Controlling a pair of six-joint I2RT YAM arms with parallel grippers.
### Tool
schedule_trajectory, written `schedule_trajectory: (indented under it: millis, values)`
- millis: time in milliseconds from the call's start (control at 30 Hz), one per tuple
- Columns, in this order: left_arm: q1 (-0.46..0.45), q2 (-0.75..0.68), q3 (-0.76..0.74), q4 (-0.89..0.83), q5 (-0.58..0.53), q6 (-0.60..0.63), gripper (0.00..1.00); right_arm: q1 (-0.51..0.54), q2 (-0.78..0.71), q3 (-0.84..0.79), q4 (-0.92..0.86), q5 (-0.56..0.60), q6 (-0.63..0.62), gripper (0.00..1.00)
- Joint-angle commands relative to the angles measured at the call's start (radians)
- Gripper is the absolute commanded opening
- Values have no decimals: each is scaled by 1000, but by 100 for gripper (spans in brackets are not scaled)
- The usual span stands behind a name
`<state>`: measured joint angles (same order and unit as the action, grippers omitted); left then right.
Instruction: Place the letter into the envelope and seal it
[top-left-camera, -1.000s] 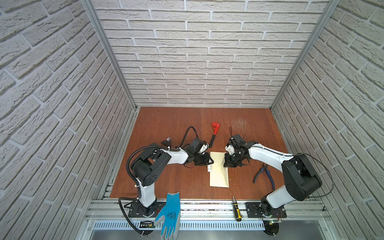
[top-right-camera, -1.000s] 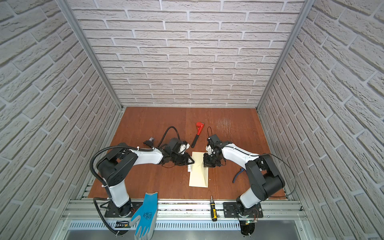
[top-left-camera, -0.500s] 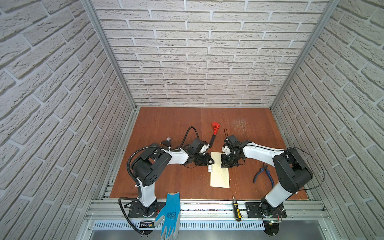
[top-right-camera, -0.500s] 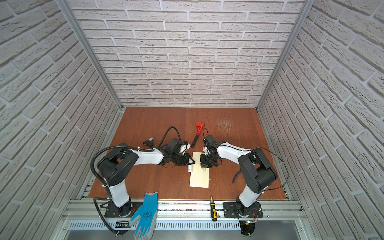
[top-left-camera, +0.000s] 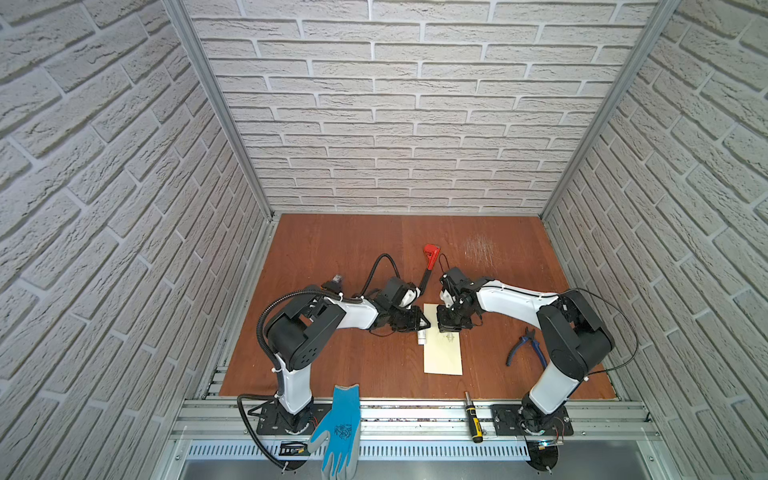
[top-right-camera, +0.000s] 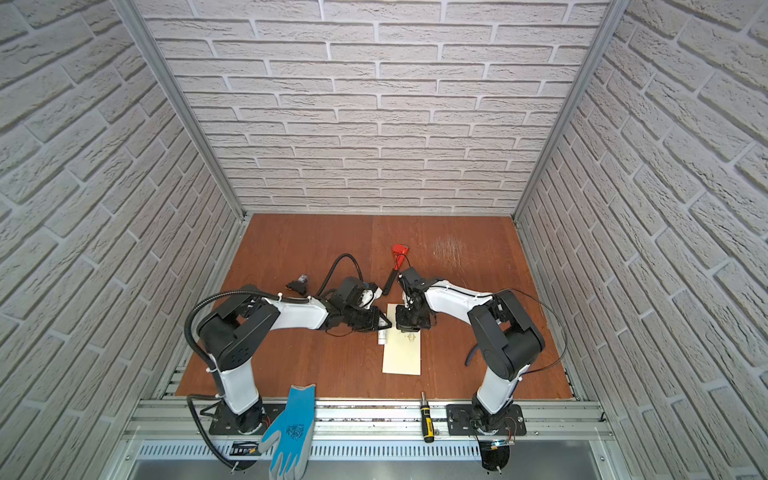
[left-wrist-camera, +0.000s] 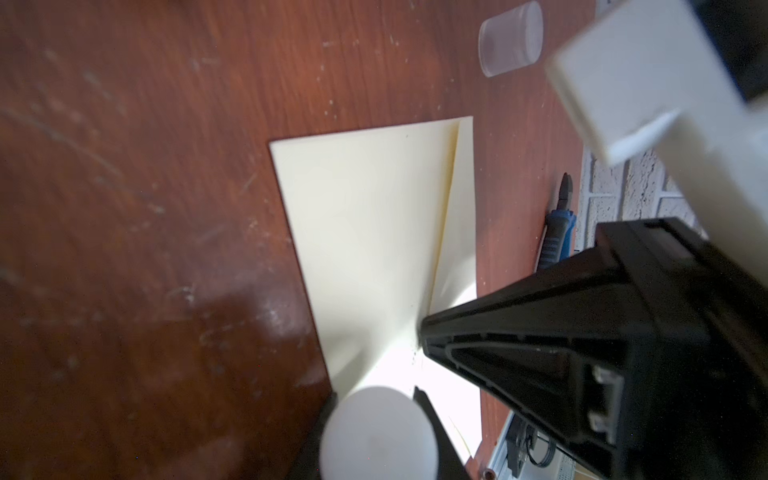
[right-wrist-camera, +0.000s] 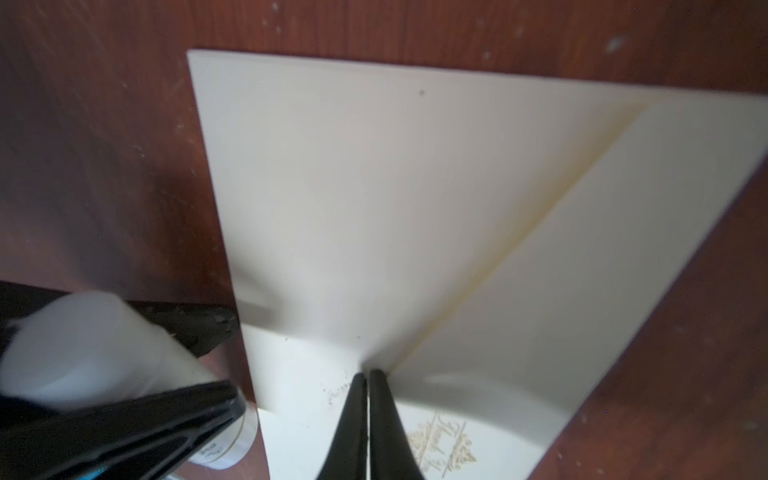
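Note the cream envelope (right-wrist-camera: 374, 208), flap folded down, gold script "Thank You". Your right fingers (right-wrist-camera: 353, 419) press it, closed and empty; left fingers (left-wrist-camera: 540, 353) clamp a glue stick (left-wrist-camera: 378, 432).

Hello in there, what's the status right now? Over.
Left end effector shut on white cylindrical glue stick. Right end effector shut, tips on large cream paper envelope. Letter not visible. Clear plastic cap lies apart.

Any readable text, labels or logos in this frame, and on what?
"Thank Y..." in gold script on the envelope; the rest is cut off by the frame edge.
Print on the glue stick: blurred, unreadable.
Emblem on the blue glove: too small to read.
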<state>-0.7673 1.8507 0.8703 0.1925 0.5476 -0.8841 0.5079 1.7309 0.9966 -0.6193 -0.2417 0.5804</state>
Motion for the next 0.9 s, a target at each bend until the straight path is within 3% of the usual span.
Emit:
schedule_trajectory:
  millis: [0, 333, 467, 700, 867]
  values:
    - [-7, 33, -35, -41, -15, 5, 0, 18, 34, -6, -31, 54, 13, 7]
    - [-1, 20, -42, -48, -20, 6, 0, 37, 25, -12, -15, 53, -3, 6]
    - [-1, 17, -44, -53, -25, 6, 0, 38, -38, -24, 45, 1, -14, 6]
    - [-2, 18, -44, -65, -31, 4, 0, 41, -197, 29, 60, -56, -19, 22]
    - [-1, 17, -44, -67, -34, 4, 0, 41, -290, 91, -40, -24, -34, 25]
